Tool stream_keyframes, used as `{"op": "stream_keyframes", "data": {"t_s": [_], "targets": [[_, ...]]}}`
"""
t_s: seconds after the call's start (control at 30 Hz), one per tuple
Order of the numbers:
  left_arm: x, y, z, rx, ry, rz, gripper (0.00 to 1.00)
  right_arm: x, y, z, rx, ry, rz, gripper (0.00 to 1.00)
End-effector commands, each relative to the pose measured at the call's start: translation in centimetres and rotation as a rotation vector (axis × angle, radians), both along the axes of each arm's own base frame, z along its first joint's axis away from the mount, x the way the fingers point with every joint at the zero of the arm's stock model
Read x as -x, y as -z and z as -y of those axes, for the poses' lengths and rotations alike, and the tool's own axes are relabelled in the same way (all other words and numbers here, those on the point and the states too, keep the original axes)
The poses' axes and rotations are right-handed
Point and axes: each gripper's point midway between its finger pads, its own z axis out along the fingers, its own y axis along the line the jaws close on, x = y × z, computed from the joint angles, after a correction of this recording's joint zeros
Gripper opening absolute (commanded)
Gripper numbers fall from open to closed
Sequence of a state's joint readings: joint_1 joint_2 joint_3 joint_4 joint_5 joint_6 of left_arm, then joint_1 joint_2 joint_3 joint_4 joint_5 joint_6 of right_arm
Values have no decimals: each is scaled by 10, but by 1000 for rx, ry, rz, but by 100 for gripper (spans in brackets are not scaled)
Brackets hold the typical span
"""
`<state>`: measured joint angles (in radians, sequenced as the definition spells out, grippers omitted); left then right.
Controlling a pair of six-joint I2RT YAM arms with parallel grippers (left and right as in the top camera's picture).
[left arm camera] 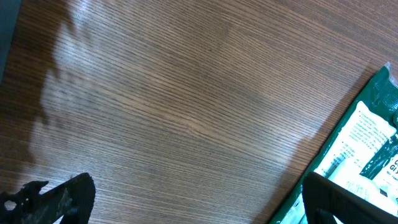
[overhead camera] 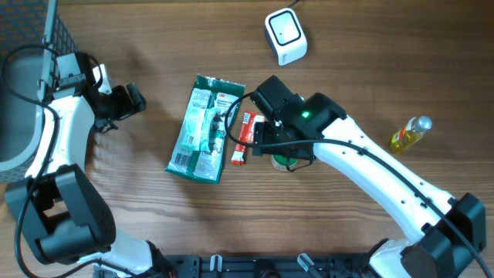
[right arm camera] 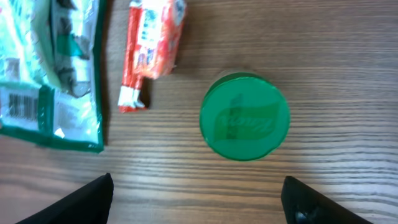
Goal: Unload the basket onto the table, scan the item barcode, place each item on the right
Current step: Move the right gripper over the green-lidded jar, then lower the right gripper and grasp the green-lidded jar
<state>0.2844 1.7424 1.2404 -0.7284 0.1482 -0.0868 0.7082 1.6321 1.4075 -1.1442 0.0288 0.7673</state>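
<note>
A green-and-white package (overhead camera: 204, 127) lies flat mid-table; its barcode (right arm camera: 22, 106) shows at the left edge of the right wrist view. Beside it lie a red packet (overhead camera: 244, 139) and a round green-lidded container (right arm camera: 244, 117). The white scanner (overhead camera: 285, 35) stands at the back. My right gripper (right arm camera: 199, 205) hangs open above the container. In the overhead view the right gripper (overhead camera: 282, 143) covers most of that container. My left gripper (overhead camera: 131, 100) is open and empty, left of the package (left arm camera: 367, 149).
A yellow bottle (overhead camera: 410, 133) lies at the right. A grey mesh basket (overhead camera: 54, 27) stands at the far left edge. Bare wood lies between the left gripper and the package.
</note>
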Motion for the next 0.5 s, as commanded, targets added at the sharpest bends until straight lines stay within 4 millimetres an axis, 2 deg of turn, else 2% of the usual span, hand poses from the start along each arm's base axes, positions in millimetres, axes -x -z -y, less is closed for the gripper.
{"op": "stream_keyframes", "data": {"t_s": [0.0,0.17,0.47], "targets": [[4,6,-1,10,1,-16,100,-5,2,13,65,59,38,90],[4,6,-1,10,1,-16,100,-6,8,15,87,57,25,99],[4,6,-1,10,1,-16,100,-2,58,16,199,53,-105,99]]}}
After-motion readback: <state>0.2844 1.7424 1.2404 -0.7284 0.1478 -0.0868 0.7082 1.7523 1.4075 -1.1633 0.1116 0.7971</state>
